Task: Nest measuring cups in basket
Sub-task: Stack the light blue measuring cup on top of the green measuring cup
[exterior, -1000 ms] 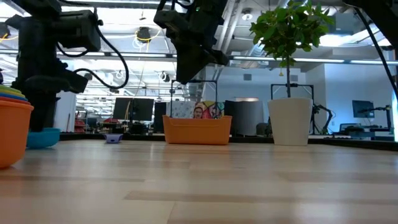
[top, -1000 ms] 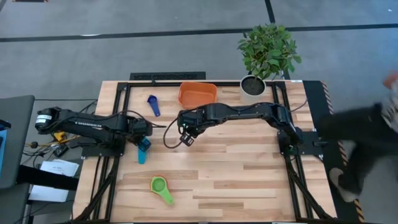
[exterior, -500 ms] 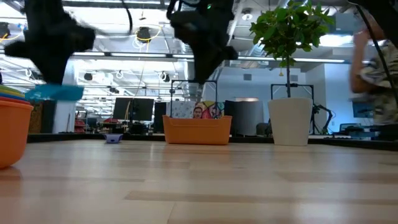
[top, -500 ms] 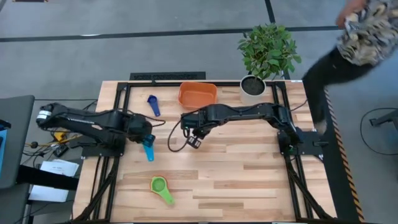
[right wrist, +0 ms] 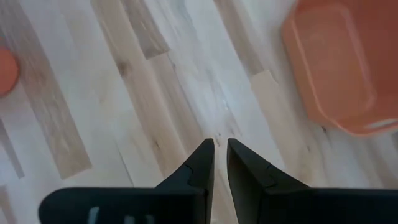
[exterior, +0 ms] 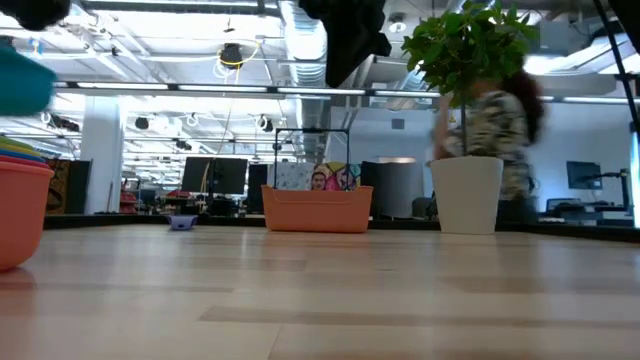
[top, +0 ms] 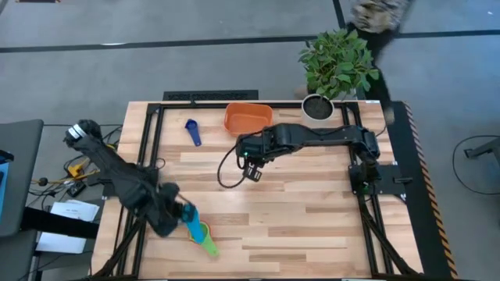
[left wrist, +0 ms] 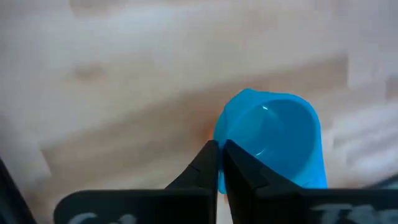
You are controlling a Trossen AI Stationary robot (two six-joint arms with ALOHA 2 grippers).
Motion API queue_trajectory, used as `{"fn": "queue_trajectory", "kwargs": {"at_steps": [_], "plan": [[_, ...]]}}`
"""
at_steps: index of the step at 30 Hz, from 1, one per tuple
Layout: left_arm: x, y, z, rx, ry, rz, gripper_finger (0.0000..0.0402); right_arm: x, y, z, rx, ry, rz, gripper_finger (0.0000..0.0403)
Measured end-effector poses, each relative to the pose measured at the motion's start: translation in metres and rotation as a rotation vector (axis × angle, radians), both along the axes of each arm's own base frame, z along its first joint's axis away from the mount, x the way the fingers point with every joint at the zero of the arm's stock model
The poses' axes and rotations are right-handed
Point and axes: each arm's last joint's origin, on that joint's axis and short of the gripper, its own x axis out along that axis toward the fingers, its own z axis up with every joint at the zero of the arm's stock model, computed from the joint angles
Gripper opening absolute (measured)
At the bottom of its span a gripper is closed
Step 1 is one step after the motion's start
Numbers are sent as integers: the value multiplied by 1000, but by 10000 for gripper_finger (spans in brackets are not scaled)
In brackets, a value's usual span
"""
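Light blue cup over green cup — basket well apart.

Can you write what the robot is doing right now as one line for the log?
left gripper: shut on light blue cup, above green cup | right gripper: empty, near basket

**Cups and basket, as found**

Light blue cup: held aloft, directly over the green cup near the table's front. Navy cup: lay beside the basket. Basket: orange, shallow, upright at the table's back edge.
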Motion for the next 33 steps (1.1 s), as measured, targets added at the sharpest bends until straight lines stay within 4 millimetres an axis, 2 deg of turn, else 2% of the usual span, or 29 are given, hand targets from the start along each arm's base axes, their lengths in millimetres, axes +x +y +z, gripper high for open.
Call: {"fn": "queue_trajectory", "kwargs": {"at_steps": [6,14,25,33], "plan": [[29,-36,6,-28,3,-26,0,-5,-11,9,-14,-14,8,65],[49,-58,-13,-47,83,-42,0,-5,-9,9,-11,-12,23,65],[50,-55,-19,-12,136,-21,2,-7,7,7,-11,14,60,65],[49,-55,-19,-34,156,13,56,-8,9,7,-9,20,58,65]]}}
